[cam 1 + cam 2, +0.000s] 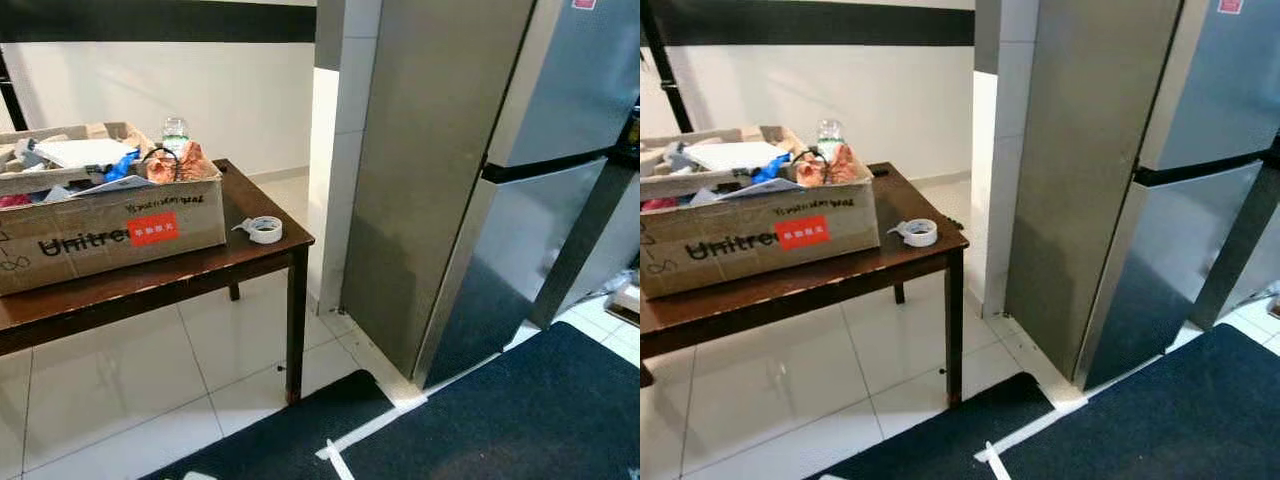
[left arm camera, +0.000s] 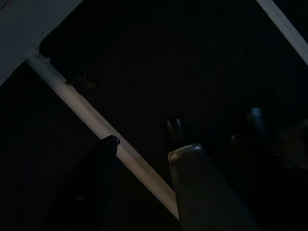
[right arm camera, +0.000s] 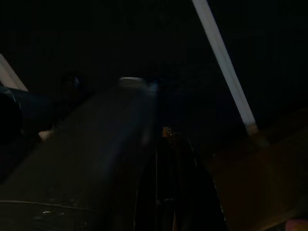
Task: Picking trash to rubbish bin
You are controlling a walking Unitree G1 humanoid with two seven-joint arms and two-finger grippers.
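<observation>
A tape roll (image 1: 265, 230) is seen beside the box (image 1: 110, 225) on the table (image 1: 150, 280); the left gripper's (image 2: 142, 132) jaws are held apart over the dark mat (image 2: 192, 57), while the right's cannot be told.

The cardboard box (image 1: 100, 215) and dark wooden table (image 1: 255, 255) run off the left edge of the frame. The refrigerator (image 1: 520, 160) is cropped at top and right. In the box, some of the jumbled contents (image 1: 110, 165) are too small to identify. The right wrist view is dark and blurred.

Left gripper (image 2: 142, 132): two long black fingers (image 2: 108, 144), rounded tips, one on a silver-rimmed grey housing.
</observation>
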